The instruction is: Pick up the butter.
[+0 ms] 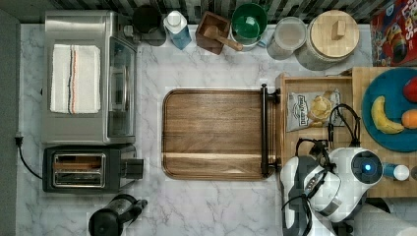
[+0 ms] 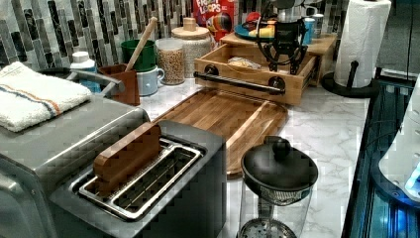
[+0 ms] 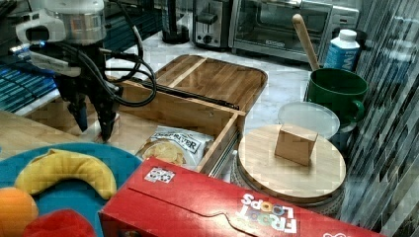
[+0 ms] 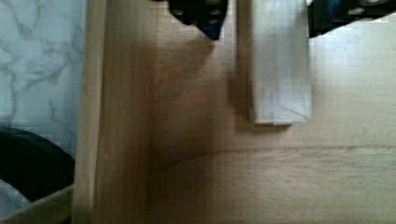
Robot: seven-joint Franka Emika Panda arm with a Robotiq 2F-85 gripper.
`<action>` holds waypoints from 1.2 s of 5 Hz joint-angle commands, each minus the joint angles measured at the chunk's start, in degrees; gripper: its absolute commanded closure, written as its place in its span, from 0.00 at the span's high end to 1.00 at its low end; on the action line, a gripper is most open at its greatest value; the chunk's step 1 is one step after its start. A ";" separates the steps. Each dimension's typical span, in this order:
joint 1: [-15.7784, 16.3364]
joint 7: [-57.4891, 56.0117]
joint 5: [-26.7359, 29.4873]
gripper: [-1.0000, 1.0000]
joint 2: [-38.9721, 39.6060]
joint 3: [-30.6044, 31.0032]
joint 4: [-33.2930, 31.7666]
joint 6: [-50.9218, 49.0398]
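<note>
- The gripper (image 4: 264, 21) stood with its fingers apart, one on each side of the butter (image 4: 279, 65), not yet clamped.
- The butter lay flat on the floor of the wooden tray (image 3: 197, 116), near a side wall.
- Risk: closing off-centre might skew or push the stick.
- It looked a pale, slim, plain-wrapped block.

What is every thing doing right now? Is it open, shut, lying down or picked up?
Butter: lying flat on the wooden tray's floor, not picked up.
Jaws: open, one on each side of the butter.
Chip bag: lying flat in the tray.
Toaster oven: door shut.
Towel: folded on the toaster oven.
Big jar: wooden lid on.
Toaster: a wooden block stands in one slot.
</note>
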 commanded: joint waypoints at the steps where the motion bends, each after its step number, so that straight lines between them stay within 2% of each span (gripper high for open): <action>1: 2.37 2.52 -4.25 0.00 -2.54 0.84 4.82 -1.28; 2: 2.72 -0.59 -8.23 0.00 -2.57 0.81 6.45 1.55; 3: 1.97 -5.32 -8.62 0.00 -1.20 1.66 10.03 1.98; 4: 1.00 -11.94 -4.59 0.00 -0.36 3.56 15.88 -4.20; 5: 0.82 -17.37 -2.89 0.00 -1.05 4.21 19.13 -7.85; 6: 1.92 -18.83 -1.84 0.00 0.58 4.10 28.61 -21.30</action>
